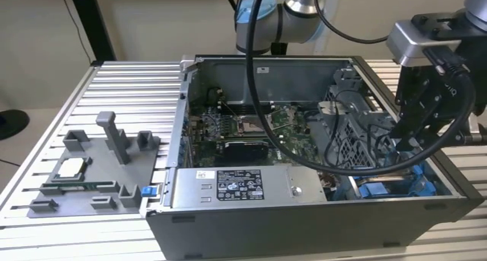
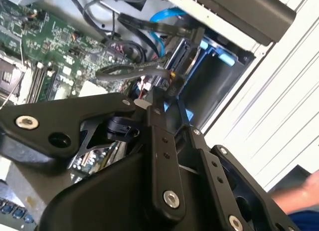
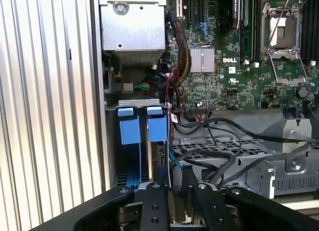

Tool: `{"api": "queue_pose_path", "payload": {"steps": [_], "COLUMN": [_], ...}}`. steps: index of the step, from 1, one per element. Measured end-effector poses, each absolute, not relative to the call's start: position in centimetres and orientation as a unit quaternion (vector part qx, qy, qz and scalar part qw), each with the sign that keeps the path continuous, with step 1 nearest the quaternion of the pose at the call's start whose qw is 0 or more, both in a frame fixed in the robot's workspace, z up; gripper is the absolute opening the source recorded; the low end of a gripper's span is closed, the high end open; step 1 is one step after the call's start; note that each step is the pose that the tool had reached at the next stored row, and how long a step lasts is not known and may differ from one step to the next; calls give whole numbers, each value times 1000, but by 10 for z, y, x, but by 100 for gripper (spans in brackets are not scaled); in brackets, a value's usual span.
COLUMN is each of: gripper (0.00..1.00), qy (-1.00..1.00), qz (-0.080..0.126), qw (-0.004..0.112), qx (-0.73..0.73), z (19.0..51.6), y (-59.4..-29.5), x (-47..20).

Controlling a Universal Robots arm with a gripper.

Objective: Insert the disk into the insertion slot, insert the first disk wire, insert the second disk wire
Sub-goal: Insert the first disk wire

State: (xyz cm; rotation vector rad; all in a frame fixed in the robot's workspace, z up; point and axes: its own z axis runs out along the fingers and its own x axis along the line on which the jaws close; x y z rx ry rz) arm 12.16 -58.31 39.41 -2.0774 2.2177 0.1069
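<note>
First wrist view: blue-framed flat disk (image 3: 157, 127) stands in its slot (image 3: 130, 102); jaws' opening cannot be told

Black cables (image 3: 219, 158) beside insertion slot (image 3: 130, 102)

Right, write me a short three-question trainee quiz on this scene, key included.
1. True or false: the case is open, with its motherboard exposed.
2. The pincer hangs over: A) the drive bay; B) the power supply; C) the grey tray outside the case.
3. Fill in: the carriers in the bay are coloured ____.
Key: 1 true; 2 A; 3 blue.
</note>
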Motion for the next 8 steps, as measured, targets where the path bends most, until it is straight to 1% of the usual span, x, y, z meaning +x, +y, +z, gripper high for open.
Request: {"api": "queue_pose_path", "payload": {"steps": [2,4,8], "gripper": [100,100,100], "qy": [729,729,728], "qz": [37,37,36], "qw": [48,49,56], "qx": [-682,-682,-682], "z": [394,394,396], "y": [-584,-584,-584], "x": [122,122,122]}}
